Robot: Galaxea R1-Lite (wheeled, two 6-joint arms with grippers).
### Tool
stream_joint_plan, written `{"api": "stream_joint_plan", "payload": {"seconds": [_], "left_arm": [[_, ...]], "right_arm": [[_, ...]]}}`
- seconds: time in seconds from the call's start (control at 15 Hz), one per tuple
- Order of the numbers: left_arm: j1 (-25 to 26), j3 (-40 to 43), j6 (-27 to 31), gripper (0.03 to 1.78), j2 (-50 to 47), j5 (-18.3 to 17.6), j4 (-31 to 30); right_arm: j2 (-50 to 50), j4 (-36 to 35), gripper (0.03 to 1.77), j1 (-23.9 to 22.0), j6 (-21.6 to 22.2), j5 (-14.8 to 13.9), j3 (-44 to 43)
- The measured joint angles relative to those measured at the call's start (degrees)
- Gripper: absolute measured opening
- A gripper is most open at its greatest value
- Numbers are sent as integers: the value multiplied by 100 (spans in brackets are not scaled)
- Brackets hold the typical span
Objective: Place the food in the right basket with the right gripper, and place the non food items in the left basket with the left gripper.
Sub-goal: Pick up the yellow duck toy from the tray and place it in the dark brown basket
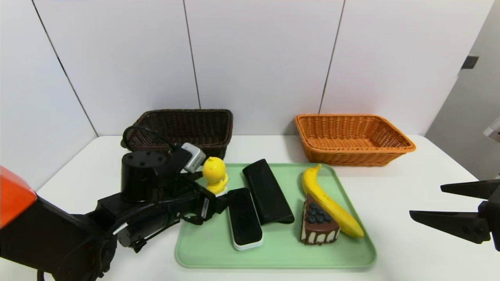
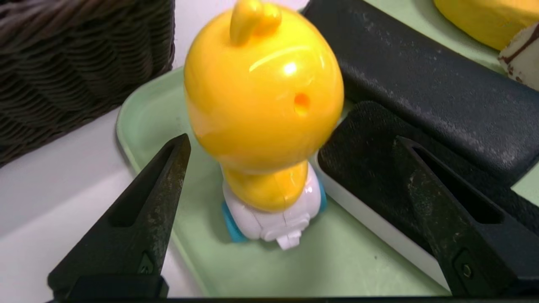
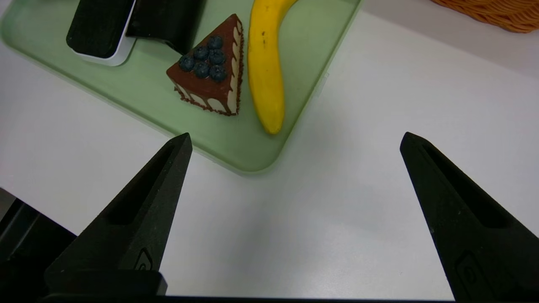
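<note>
Left wrist view puts the yellow duck toy [image 2: 263,105] upright on its white wheeled base, at the far-left corner of the green tray [image 2: 328,261], with the left hand [image 2: 290,143] spread wide and empty, one finger on each side of it and neither touching. Just beside the duck lies the white-rimmed device [image 1: 245,219], and one finger [image 2: 442,198] hangs right over its black face; the black fabric case [image 1: 267,191] lies alongside that. My judgement: closing from here could catch the device's rim and drag it, or the pads could slip on the duck's rounded, glossy head and topple it on its wheels. A grip lower on the body looks safer.

Further right on the tray the cake wedge [image 1: 318,224] leans against the banana [image 1: 332,207]. The dark brown basket [image 1: 183,127] stands just behind the duck, the orange basket [image 1: 351,136] behind the tray's right end; both look empty. The right hand [image 1: 425,201] is parked over the white table [image 1: 422,249], fingers apart, holding nothing.
</note>
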Motion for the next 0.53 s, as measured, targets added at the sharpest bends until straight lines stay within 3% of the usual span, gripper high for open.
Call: {"api": "stream_joint_plan", "payload": {"seconds": [0.53], "left_arm": [[11,-219,2,169,430,88,-94]], "right_arm": [[-138,2,171,11,-50,7,118]]}}
